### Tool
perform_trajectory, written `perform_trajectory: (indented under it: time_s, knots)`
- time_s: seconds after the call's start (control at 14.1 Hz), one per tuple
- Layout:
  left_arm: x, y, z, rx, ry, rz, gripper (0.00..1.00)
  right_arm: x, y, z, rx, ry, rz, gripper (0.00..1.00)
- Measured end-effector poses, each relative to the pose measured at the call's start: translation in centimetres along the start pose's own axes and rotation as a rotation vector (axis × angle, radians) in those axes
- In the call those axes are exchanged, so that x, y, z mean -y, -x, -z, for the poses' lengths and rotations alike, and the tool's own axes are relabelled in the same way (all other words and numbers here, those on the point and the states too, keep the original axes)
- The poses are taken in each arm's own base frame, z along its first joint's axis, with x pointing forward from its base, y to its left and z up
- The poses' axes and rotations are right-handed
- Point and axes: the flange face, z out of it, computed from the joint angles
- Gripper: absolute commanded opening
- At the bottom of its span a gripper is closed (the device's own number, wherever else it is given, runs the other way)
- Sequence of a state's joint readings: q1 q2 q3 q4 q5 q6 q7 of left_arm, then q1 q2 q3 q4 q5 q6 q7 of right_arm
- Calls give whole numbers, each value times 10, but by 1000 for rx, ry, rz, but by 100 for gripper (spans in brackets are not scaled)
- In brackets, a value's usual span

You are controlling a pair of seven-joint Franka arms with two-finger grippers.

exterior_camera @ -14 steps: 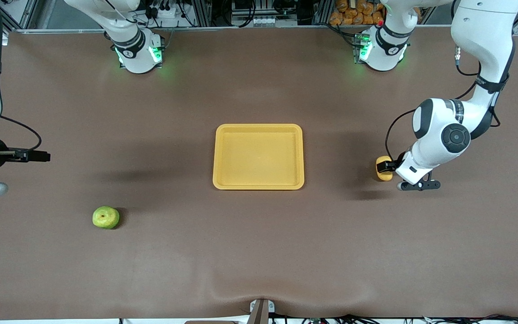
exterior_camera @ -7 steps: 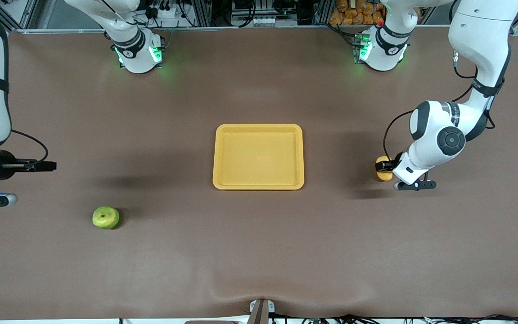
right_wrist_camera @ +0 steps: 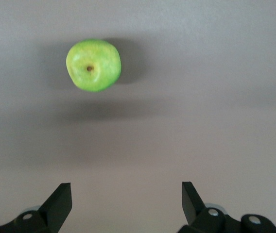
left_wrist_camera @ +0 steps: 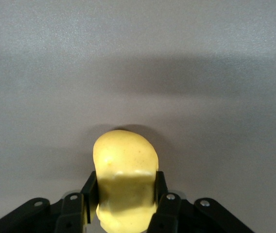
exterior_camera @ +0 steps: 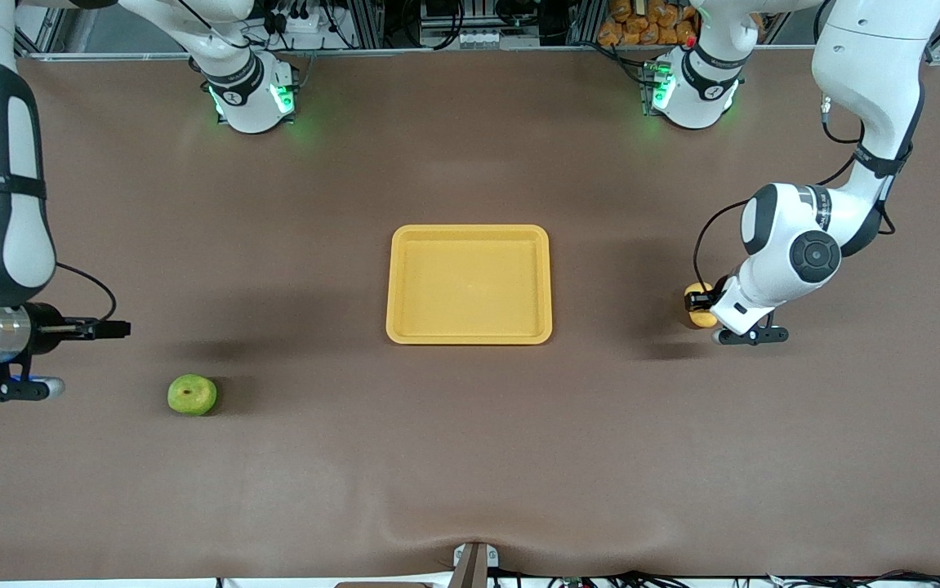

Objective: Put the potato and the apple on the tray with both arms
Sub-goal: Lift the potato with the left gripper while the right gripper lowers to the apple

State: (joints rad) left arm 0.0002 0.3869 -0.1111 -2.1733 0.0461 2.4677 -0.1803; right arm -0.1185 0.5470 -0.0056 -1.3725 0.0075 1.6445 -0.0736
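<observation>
1. Potato (exterior_camera: 697,296), right of frame centre beside the empty tray (exterior_camera: 470,335), sits clamped in my left gripper (left_wrist_camera: 122,201); its smooth skin could slip on lifting.
2. Right gripper (right_wrist_camera: 123,201), lower left, hangs with its fingers spread short of the apple (exterior_camera: 192,394); I might knock it rolling.
</observation>
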Motion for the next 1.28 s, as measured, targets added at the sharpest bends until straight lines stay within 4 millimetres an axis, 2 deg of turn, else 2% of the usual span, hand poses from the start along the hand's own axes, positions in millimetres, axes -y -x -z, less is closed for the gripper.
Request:
perform_trajectory:
  time_s: [0.28, 0.57, 0.85, 1.07, 1.28]
  knots:
    - [-3, 0, 0, -2, 0, -4, 9, 10, -22, -26, -48, -35, 9, 100]
    - [-11, 0, 2, -10, 2, -19, 6, 14, -43, -51, -97, -46, 11, 100]
    - [-26, -6, 12, -34, 6, -43, 4, 25, -59, -71, -146, -54, 26, 100]
    - [-45, -9, 21, -52, 17, -74, 3, 26, -66, -87, -153, -56, 26, 100]
    - [-74, -9, 33, -44, 30, -96, 1, 26, -73, -102, -169, -56, 25, 100]
